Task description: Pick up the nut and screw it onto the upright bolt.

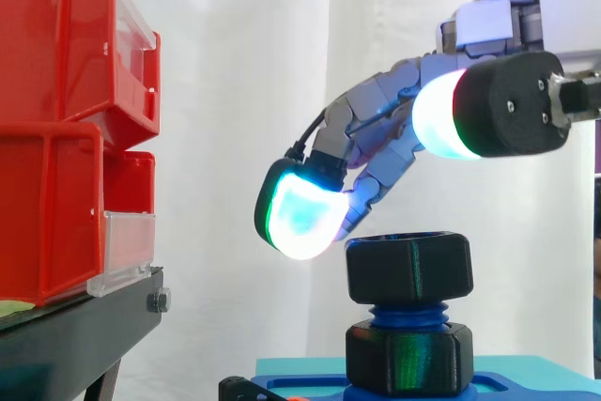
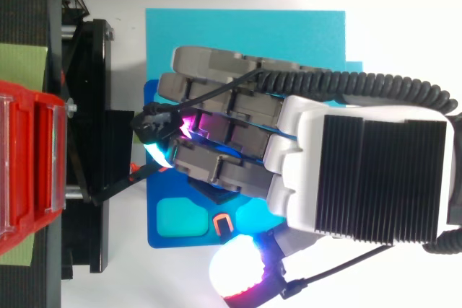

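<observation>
- White curtain [image 1: 244, 63] behind; red bins [image 1: 56, 138] on a black stand [image 1: 75, 335] at the side view's left, and a cyan plate [image 2: 238, 34] under the blue fixture [image 2: 154, 214].
- Nut [image 1: 408, 268]: black, hexagonal, sitting level on top of the blue threaded bolt [image 1: 406, 314]. The bolt's axis is vertical, rising from a black hex collar [image 1: 408, 359].
- Hand [image 1: 376, 110]: directly above the nut, fingers loosely bent downward and clasping nothing.
- Key relation: one glowing fingertip [image 1: 299, 218] hangs just beside the nut's upper left edge, while the thumb pad [image 1: 439, 115] stands well above and to the right, so the nut is not bracketed.
- Hidden: from above, the fingers cover nut and bolt; whether any pad touches the nut, or how far it is threaded, cannot be told.
</observation>
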Available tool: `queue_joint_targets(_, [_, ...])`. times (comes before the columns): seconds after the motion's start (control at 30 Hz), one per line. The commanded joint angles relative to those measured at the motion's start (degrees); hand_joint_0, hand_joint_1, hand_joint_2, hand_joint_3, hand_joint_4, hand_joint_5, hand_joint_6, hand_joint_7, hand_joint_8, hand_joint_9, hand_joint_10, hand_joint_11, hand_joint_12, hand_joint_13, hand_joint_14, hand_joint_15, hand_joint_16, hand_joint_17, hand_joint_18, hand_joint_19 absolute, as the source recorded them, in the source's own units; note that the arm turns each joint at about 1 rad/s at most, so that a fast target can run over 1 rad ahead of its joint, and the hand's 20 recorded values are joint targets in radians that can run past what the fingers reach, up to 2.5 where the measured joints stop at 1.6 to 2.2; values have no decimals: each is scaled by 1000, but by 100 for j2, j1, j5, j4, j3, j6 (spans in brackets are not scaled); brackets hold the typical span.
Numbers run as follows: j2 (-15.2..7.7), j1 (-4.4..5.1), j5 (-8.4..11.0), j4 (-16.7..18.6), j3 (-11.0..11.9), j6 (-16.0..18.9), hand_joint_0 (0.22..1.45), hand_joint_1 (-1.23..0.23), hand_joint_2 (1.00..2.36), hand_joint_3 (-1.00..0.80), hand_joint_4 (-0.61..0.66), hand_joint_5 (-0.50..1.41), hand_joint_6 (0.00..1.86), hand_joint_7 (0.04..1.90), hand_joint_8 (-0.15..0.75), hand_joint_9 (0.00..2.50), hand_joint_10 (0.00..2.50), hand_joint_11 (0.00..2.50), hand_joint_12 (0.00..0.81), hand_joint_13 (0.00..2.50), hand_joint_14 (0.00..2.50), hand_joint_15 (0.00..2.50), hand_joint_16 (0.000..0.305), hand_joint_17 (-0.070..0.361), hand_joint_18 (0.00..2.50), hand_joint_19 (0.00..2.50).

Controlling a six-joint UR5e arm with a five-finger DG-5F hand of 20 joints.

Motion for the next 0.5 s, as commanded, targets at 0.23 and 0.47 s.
queue_joint_targets(0.23, [7, 1, 0, -202, -7, 2, 535, -84, 1000, -500, 274, -56, 504, 1064, 250, 655, 0, 0, 305, 455, 0, 0, 34, 76, 132, 0])
queue_joint_targets(0.47, [7, -25, -17, -307, 2, 2, 542, -102, 1000, -500, 245, -26, 504, 1250, 256, 716, 0, 0, 295, 507, 0, 0, 32, 72, 177, 0])
